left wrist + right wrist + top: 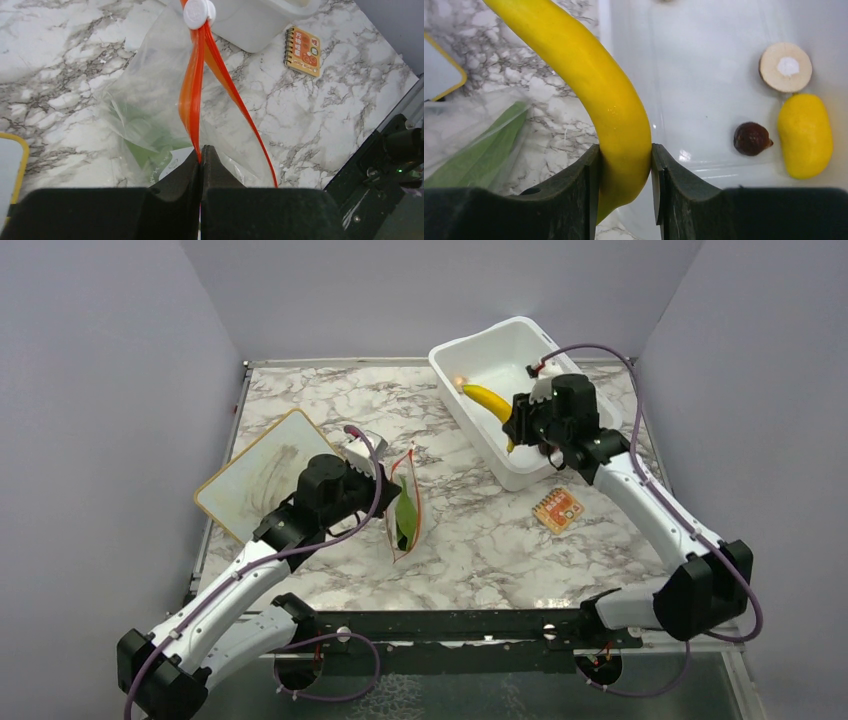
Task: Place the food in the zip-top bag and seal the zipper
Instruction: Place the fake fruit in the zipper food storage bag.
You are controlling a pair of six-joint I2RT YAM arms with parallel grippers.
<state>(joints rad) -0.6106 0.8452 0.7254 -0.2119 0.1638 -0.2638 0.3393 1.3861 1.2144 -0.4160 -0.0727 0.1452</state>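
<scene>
Slanting up-left over the tub (500, 330), the banana (487, 400) is clenched by right end effector (625, 150) — left end effector (201, 150) pinches the zipper (192, 90).

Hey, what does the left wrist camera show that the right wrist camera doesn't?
Left wrist only: the left gripper shut on the red-orange zipper, its white slider, and an orange notebook. Right wrist only: the right gripper clamping the banana, plus a yellow oval fruit, beige round slice and dark brown piece. Both: the clear zip-top bag holding the green leafy vegetable, and the white tub.
</scene>
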